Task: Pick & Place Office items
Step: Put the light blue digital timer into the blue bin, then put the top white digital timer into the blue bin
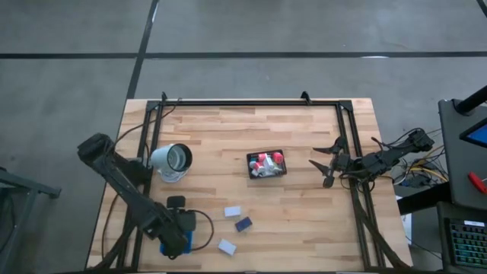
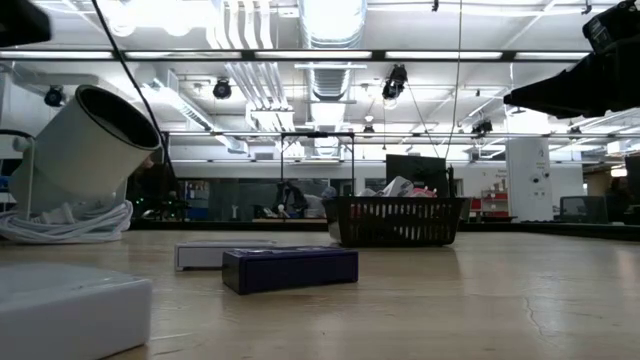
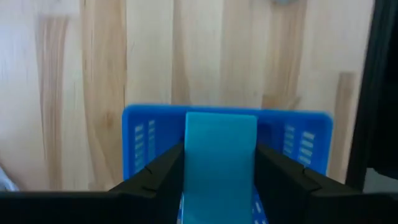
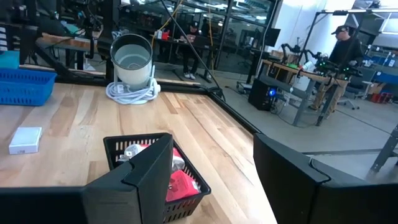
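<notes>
Teal block [image 3: 221, 155]: a flat teal piece clamped between the left gripper's two dark fingers, held directly over the blue tray.
Left gripper [image 3: 221, 177]: at about 7 o'clock on the table, closed on the teal block; in the high view it sits at the near-left edge [image 1: 176, 240].
Blue tray [image 3: 149, 143]: slotted blue plastic, under and just behind the held block, on the wood near the table's edge.
Loose blocks: a white one [image 1: 232, 211], a navy one [image 1: 243, 224] and another white one [image 1: 227, 246], near each other at about 6 o'clock, apart from the tray.
Black mesh basket [image 1: 267, 164]: near the table's centre, with red, pink and white bits inside.
Right gripper [image 1: 326, 163]: at 3 o'clock, fingers spread apart, nothing between them, well clear of the basket.
White lamp [image 1: 172, 160]: at 9 o'clock, cord coiled at its base.
</notes>
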Available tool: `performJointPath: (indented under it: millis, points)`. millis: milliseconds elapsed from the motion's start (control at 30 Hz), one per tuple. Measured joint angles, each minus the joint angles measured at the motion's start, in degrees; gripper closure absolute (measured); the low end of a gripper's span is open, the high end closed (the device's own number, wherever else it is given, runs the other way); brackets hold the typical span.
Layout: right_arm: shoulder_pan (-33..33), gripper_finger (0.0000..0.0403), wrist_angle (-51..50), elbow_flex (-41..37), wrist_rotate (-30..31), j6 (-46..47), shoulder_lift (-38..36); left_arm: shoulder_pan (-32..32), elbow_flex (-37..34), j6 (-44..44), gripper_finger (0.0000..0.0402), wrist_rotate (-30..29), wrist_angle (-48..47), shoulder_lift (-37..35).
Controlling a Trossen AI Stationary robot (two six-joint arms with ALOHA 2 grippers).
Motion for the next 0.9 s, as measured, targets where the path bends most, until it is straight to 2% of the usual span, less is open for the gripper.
performJointPath:
  millis: [200, 433, 667, 900]
  points:
    - [0.0, 0.0186, 0.0, 0.0, 0.0, -0.1, 0.0, -3.1, -3.9, -5.5, 0.0227, -0.6, 1.7, -0.8]
    - [0.0, 0.0186, 0.0, 0.0, 0.0, -0.1, 0.0, -4.9, -6.6, -8.1, 0.0221, -0.6, 3.8, -0.7]
    - [0.0, 0.0186, 0.0, 0.0, 0.0, 0.0, 0.0, -5.0, -9.8, -6.7, 0.0216, -0.8, 10.1, -0.7]
    - [0.0, 0.0186, 0.0, 0.0, 0.0, -0.1, 0.0, -5.0, -11.4, -6.8, 0.0202, -0.5, 12.4, -0.7]
